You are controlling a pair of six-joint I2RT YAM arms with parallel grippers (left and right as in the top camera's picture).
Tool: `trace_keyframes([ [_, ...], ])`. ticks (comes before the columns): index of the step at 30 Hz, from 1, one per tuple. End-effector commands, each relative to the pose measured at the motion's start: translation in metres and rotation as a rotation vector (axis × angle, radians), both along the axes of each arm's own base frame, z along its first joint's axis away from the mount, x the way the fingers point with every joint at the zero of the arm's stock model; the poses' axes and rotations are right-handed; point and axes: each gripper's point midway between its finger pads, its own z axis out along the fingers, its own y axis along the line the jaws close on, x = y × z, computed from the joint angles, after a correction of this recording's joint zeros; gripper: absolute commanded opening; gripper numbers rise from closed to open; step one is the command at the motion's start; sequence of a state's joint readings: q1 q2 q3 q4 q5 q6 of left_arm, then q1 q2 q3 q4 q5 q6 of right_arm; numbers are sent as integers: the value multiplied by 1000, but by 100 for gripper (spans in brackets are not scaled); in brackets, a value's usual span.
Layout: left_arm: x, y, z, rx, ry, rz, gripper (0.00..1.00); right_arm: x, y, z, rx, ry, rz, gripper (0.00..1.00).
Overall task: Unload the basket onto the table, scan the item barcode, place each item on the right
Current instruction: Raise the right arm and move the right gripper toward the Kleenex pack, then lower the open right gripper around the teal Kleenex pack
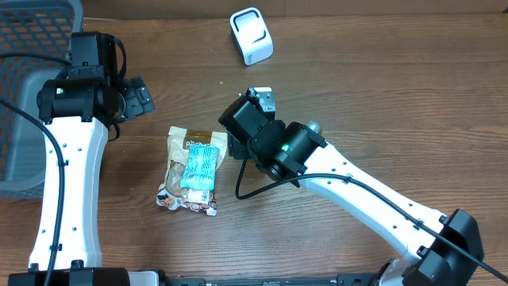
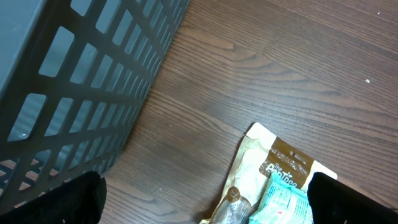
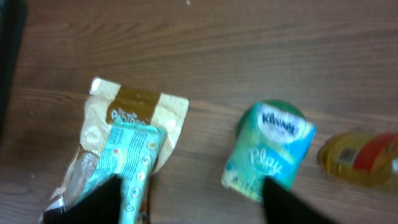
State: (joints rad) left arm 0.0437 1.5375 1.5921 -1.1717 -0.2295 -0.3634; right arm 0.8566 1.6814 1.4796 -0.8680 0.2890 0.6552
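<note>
Teal packet [image 1: 198,165] lies flat atop beige snack pouch [image 1: 178,141] mid-table, long axis running near-to-far from the robot, just left of right gripper [image 3: 191,186], the nearer arm, jaws spread and empty; left gripper [image 2: 205,190] likewise wide, holding nothing.

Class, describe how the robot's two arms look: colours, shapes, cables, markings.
The left arm and right arm have white links dotted with small holes, joined by bulky black housings. Black cables loop alongside. A green light glows on the right arm. The left gripper and right gripper are mostly black.
</note>
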Motion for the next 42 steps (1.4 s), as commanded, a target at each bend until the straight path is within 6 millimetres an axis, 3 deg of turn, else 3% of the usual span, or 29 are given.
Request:
trace_keyframes([
  [1,0,3,5,18,-11,-3,100,12,-9,9,-22,-56,-50,40],
  [5,0,3,5,18,-11,-3,100,17,-26,-4,-36,-18,-176,38],
  [9,0,3,5,18,-11,-3,99,19,-32,-15,90,146,-194,35],
  [17,0,3,5,18,-11,-3,100,14,-53,-26,125,286,-215,42],
  [22,0,3,5,18,-11,-3,99,12,-54,-32,126,307,-247,43],
  [42,0,3,5,18,-11,-3,99,10,-56,-87,97,396,-352,43],
])
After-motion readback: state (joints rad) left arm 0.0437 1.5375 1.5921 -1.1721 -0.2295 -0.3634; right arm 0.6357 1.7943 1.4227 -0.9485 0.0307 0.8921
